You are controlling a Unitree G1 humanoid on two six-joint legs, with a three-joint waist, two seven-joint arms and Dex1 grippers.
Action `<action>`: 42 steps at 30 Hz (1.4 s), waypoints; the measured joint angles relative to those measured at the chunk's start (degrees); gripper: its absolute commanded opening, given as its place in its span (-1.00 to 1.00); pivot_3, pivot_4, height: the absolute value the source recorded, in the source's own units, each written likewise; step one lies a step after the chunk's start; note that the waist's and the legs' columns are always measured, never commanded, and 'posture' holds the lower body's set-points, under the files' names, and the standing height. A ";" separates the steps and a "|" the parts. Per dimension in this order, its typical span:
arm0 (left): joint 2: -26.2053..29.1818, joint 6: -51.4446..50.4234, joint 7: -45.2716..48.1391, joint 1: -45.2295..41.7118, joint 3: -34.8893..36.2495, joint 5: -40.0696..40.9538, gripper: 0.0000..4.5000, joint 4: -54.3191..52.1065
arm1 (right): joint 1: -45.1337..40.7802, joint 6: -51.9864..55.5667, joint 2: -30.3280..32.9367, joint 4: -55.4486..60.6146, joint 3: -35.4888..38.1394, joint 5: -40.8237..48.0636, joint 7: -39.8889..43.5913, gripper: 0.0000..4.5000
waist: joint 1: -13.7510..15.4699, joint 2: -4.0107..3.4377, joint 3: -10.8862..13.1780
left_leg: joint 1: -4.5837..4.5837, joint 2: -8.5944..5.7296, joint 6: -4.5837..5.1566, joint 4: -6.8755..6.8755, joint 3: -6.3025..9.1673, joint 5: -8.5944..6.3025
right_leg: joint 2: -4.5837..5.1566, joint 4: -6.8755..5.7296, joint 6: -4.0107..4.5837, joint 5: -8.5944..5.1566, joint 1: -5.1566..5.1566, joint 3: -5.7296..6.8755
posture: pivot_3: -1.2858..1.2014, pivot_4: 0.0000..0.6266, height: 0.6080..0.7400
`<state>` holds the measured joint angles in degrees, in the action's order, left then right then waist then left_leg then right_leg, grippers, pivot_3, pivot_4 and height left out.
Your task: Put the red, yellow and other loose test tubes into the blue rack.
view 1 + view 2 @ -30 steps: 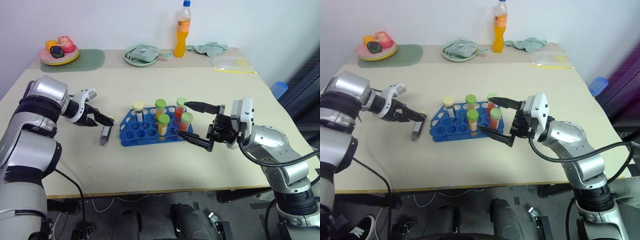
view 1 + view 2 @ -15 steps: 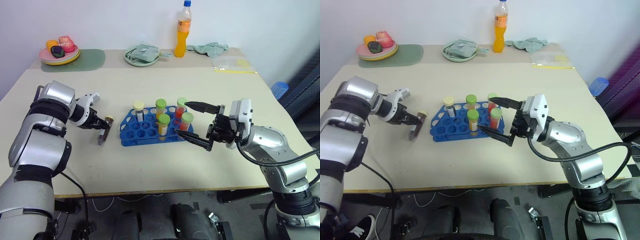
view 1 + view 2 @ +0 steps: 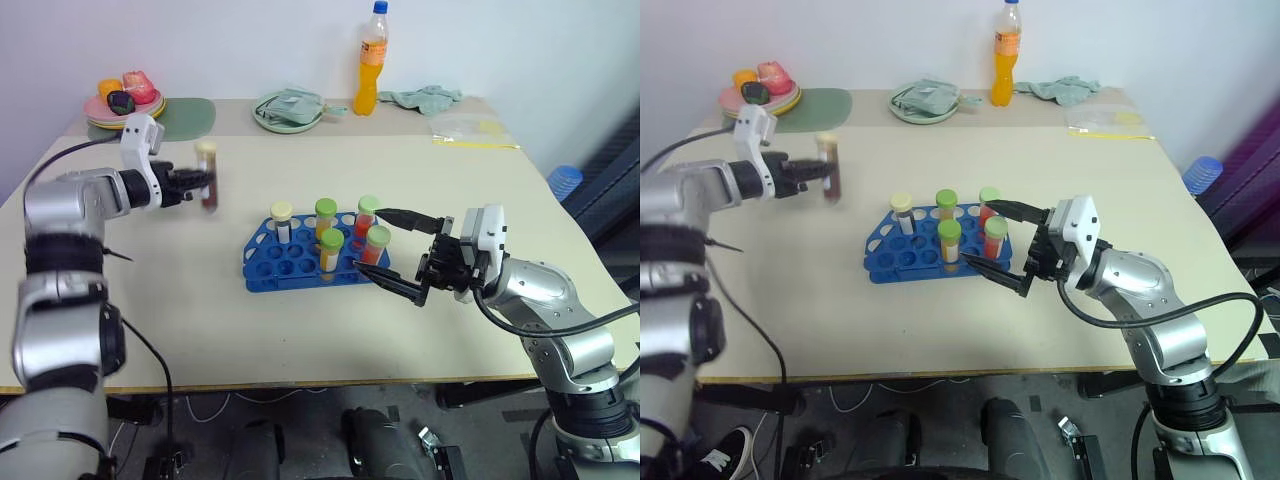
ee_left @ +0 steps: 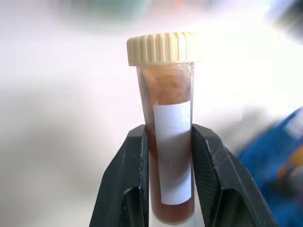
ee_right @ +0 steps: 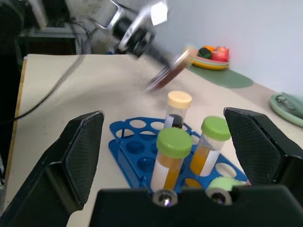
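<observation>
Nearest, over the front right of the worktop (image 3: 300,330): right claw (image 3: 392,250) spread wide, gripping nothing, one finger either side of the blue rack's (image 3: 262,270) right end, apparently just clear of it. Looks parked there to steady the rack, though contact cannot be confirmed.

In the rack, mid-worktop: five capped tubes upright, four with green caps (image 3: 330,239) over orange or red fill, one with a cream cap (image 3: 282,211) over dark fill. Front row of holes partly vacant, plus several behind.

Further back and to the left, raised above the worktop: left claw (image 4: 168,156) clamped shut on a brown tube (image 4: 169,142), cream cap on top, tube tilted, cap leaning toward the back. Fingers (image 4: 130,179) pinch the lower half, across the white label.

Handling, as judged: small and light, rigid plastic wall, so no give under the pinch. Smooth round side likely slippery, prone to swivelling between flat pads if bumped. Screw cap on, so little spill risk. Best held on the body below the cap and above the base, leaving the bottom free to enter a hole; present grip sits low, so may foul the rack before seating fully. Gentle lowering advisable, straight down.
</observation>
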<state>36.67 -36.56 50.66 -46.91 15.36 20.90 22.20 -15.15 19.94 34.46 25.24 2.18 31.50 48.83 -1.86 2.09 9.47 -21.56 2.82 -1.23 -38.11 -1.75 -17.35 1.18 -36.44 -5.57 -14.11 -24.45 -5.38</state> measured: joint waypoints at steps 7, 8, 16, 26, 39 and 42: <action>-9.69 20.41 2.75 23.51 3.09 5.45 -0.65 -27.79 | 2.59 1.88 1.69 2.79 2.72 2.60 0.42 1.00 | 0.67 0.02 -0.03 | 0.13 -0.13 -0.02 -0.07 -0.17 0.02 | -0.01 0.14 0.00 0.01 0.24 -0.02 | 0.03 -0.52 1.00; -10.88 23.41 3.11 25.25 1.54 4.88 -0.65 -29.61 | 2.48 2.07 1.69 2.78 2.71 2.60 0.41 1.00 | 0.99 0.02 -0.03 | 0.13 -0.13 -0.03 -0.11 -0.15 0.02 | -0.05 0.16 0.01 0.00 0.29 -0.04 | 0.03 -0.52 1.00; -16.28 50.21 -0.72 29.42 -6.67 -7.17 -0.65 -27.62 | 1.67 2.20 1.88 2.77 2.64 2.37 0.35 1.00 | 0.99 -0.12 -0.13 | 0.14 -0.10 0.01 -0.12 -0.16 0.00 | -0.19 0.30 -0.01 0.01 0.35 -0.12 | 0.03 -0.52 1.00; -17.77 60.64 -6.14 34.66 -13.54 -14.03 -0.65 -23.37 | 2.88 2.22 2.67 2.93 3.14 2.30 -0.82 1.00 | 1.03 -0.12 -0.14 | 0.14 -0.06 0.02 -0.12 -0.13 0.00 | -0.23 0.29 -0.01 0.01 0.35 -0.12 | 0.03 -0.52 1.00; -15.85 66.14 -8.34 36.29 -15.95 -14.20 -0.65 -17.22 | 2.90 1.36 2.97 2.90 3.23 0.50 -1.16 1.00 | 0.95 -0.28 -0.24 | 0.17 -0.02 0.03 -0.11 -0.14 -0.01 | -0.27 0.28 -0.01 0.01 0.35 -0.12 | 0.03 -0.52 1.00; -16.03 66.23 -7.93 35.43 -16.97 -13.81 -0.65 -16.13 | 2.80 1.03 2.97 2.86 3.11 -0.02 -1.12 1.00 | 0.96 -0.31 -0.26 | 0.17 -0.02 0.03 -0.11 -0.15 -0.01 | -0.27 0.29 -0.01 0.01 0.35 -0.12 | 0.03 -0.52 1.00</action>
<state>20.64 29.67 42.73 -11.48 -1.61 7.09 6.07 -12.35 20.97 37.43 28.10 5.29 31.48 47.71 -0.90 1.78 9.21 -21.39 2.80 -1.20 -38.22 -1.90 -17.36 0.91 -36.15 -5.58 -14.10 -24.10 -5.50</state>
